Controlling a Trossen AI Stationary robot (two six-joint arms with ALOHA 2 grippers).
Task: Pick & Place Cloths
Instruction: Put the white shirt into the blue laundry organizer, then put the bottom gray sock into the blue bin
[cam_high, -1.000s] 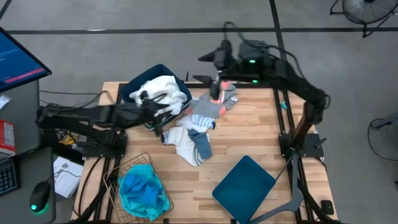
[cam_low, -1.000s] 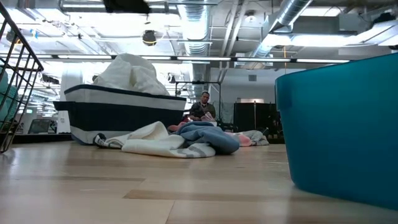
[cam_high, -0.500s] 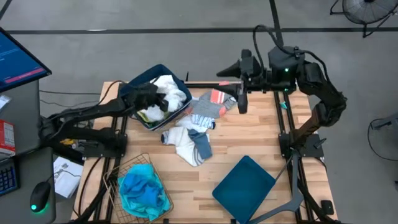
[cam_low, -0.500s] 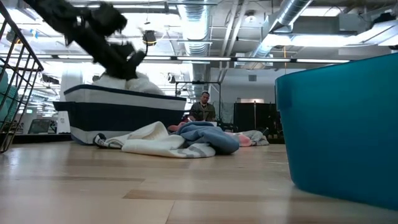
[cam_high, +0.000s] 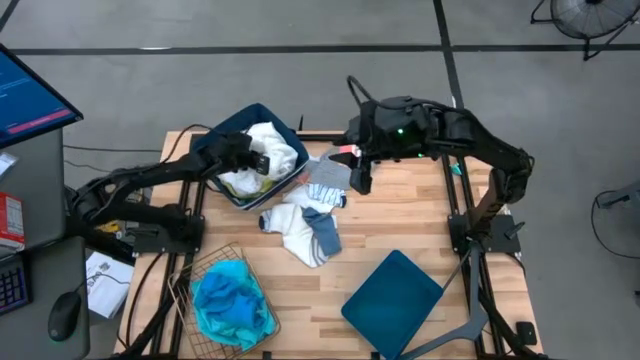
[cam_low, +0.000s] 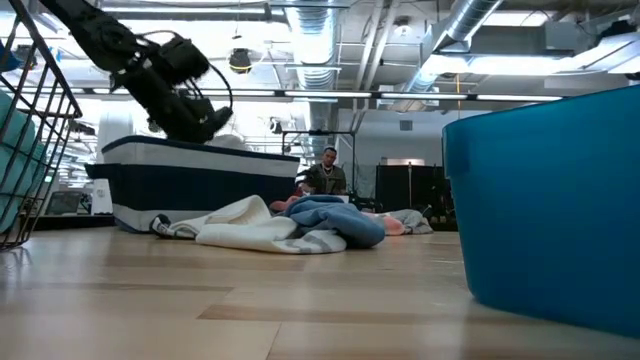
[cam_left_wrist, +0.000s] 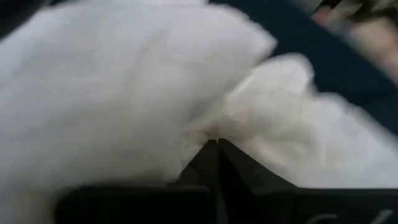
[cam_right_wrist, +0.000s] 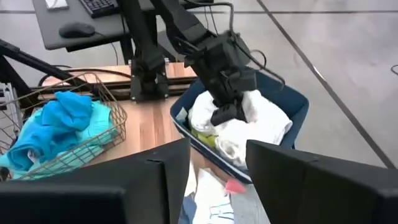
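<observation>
The left gripper (cam_high: 262, 163) is pressed shut in the soft white cloths (cam_high: 275, 148) filling the dark blue plastic bin (cam_high: 221, 143); the right gripper (cam_high: 358, 178), fingers spread, is held over limp, light striped socks (cam_high: 327, 190), best pinched at a raised fold.

From my remote station I note a grey concrete floor (cam_high: 250, 80) around the light wooden bench (cam_high: 400, 220), crossed by dark lines. A monitor (cam_high: 30, 95) stands on a desk at the left, a mouse (cam_high: 62, 318) nearby. A fan (cam_high: 585, 15) stands at the far right corner. In the low view, exposed silver ducts (cam_low: 470, 30) and bright strip lights run overhead; a person (cam_low: 326, 175) sits far back.
</observation>
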